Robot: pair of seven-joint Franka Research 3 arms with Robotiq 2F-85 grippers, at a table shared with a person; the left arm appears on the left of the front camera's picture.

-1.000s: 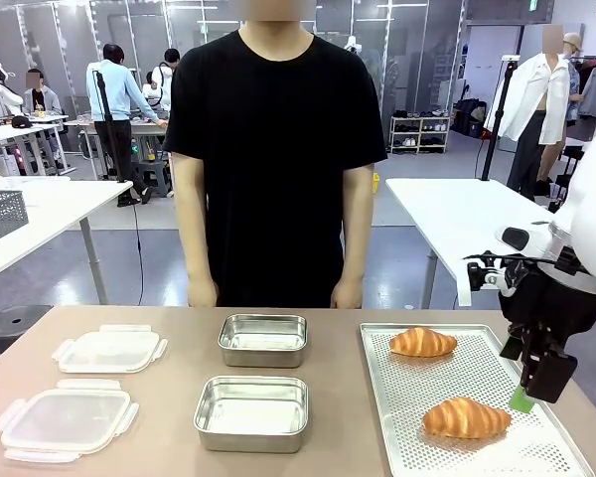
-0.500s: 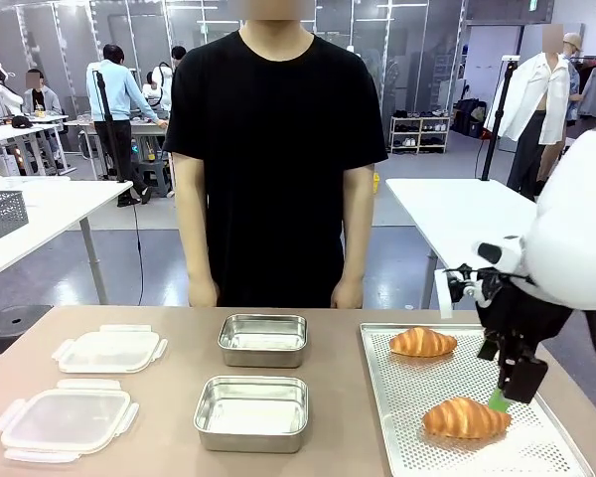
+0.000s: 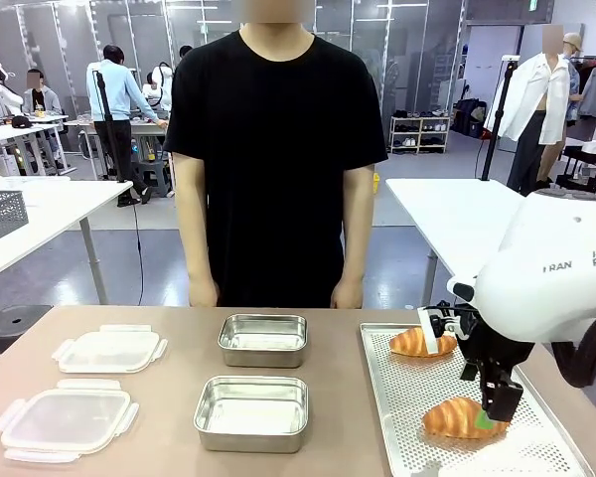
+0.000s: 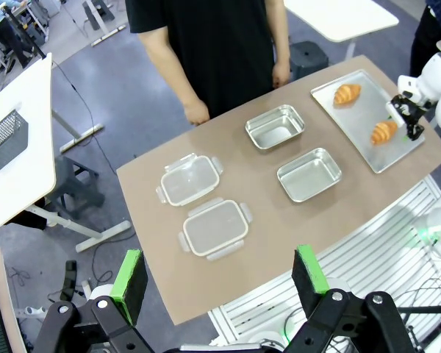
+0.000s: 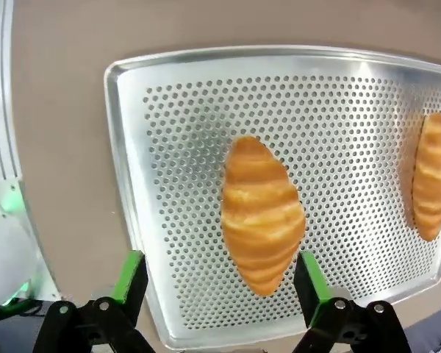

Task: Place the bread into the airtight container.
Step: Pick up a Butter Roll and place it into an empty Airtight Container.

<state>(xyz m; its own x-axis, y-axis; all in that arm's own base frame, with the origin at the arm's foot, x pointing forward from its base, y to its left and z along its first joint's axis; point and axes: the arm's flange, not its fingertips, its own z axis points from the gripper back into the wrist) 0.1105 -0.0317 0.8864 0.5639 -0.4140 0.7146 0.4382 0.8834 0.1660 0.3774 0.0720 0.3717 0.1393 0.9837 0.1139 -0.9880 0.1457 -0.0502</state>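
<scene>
Golden croissant (image 5: 263, 213) on tray (image 5: 169, 147); right claw (image 5: 218, 281) hovers above, wide open, empty. Approach step; next, lower and close.

You see golden-brown bread (image 5: 263, 213) with darker stripes, on a shiny silver tray (image 5: 169, 184) dotted with little holes. The table (image 3: 189, 343) is light brown. The person's shirt (image 3: 278, 149) is black.

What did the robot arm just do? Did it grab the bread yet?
The right gripper swung in from the tray's right edge toward the robot's left and came down over the near croissant. Its jaws are open, so nothing is grabbed yet. The far croissant, the tray, the metal containers, the lids and the person stayed put.
</scene>
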